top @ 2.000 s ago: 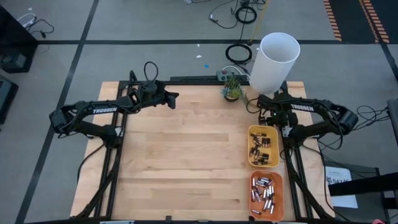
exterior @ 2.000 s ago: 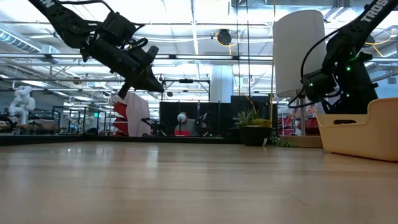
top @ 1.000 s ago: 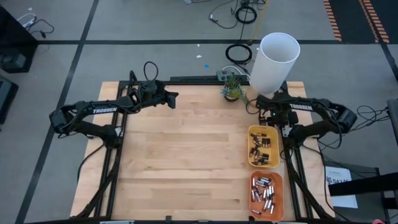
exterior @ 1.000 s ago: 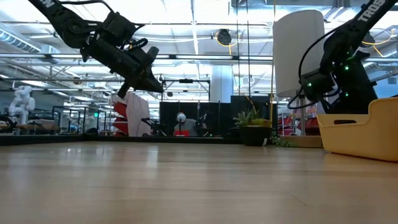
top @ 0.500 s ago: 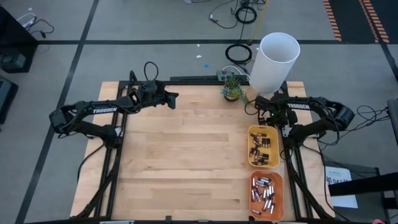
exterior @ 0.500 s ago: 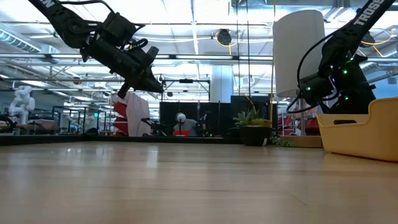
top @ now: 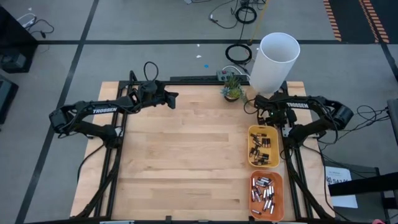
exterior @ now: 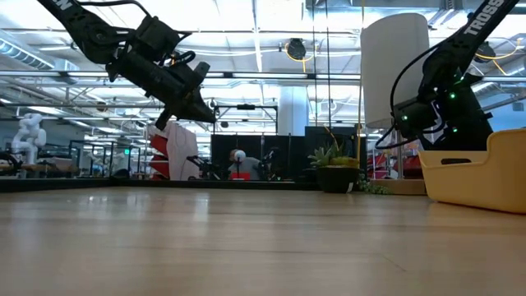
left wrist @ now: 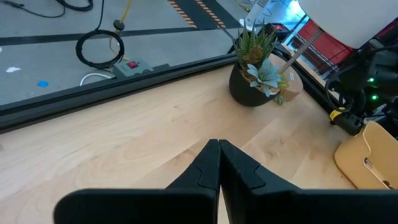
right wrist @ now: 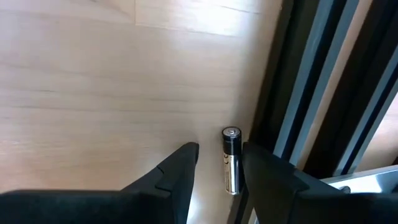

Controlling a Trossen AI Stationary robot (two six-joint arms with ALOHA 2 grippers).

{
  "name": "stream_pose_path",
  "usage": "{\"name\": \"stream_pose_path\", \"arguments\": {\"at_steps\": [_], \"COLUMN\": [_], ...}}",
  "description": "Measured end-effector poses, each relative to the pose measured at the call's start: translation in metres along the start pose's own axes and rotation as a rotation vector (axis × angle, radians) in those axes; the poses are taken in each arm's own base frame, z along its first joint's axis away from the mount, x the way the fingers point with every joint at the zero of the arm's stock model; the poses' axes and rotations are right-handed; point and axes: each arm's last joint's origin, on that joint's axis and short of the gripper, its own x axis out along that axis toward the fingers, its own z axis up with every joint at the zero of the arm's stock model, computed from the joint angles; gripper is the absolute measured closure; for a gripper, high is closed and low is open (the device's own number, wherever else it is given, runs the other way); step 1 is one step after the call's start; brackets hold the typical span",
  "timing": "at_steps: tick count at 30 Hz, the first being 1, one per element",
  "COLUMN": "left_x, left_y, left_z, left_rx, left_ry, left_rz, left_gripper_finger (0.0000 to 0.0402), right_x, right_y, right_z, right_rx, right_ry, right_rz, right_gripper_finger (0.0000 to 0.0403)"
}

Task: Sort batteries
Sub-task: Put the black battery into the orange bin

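One dark battery with a silvery end lies on the wooden table beside the black frame rail at the far right. My right gripper points down over it, open, one finger on each side; a clear gap shows on one side. In the high view this gripper is just beyond the yellow tray. Several batteries lie in that tray, and more batteries in the orange tray nearer the front. My left gripper hangs shut above the table's far left part, holding nothing.
A tall white cylinder and a small potted plant stand at the far edge near my right arm. The black frame rail runs right beside the battery. Bare wood spreads across the middle and left.
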Motion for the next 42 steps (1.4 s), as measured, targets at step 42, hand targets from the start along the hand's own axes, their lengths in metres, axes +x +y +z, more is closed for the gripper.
{"name": "stream_pose_path", "arguments": {"at_steps": [42], "left_x": [0.000], "left_y": [0.000], "left_z": [0.000], "left_rx": [-0.008], "left_ry": [-0.003], "left_rz": [0.005], "left_gripper_finger": [0.0391], "right_x": [-0.013], "right_y": [-0.004], "right_z": [-0.008], "right_rx": [-0.212], "right_ry": [0.065], "right_rz": [0.075], "right_gripper_finger": [0.0271]}}
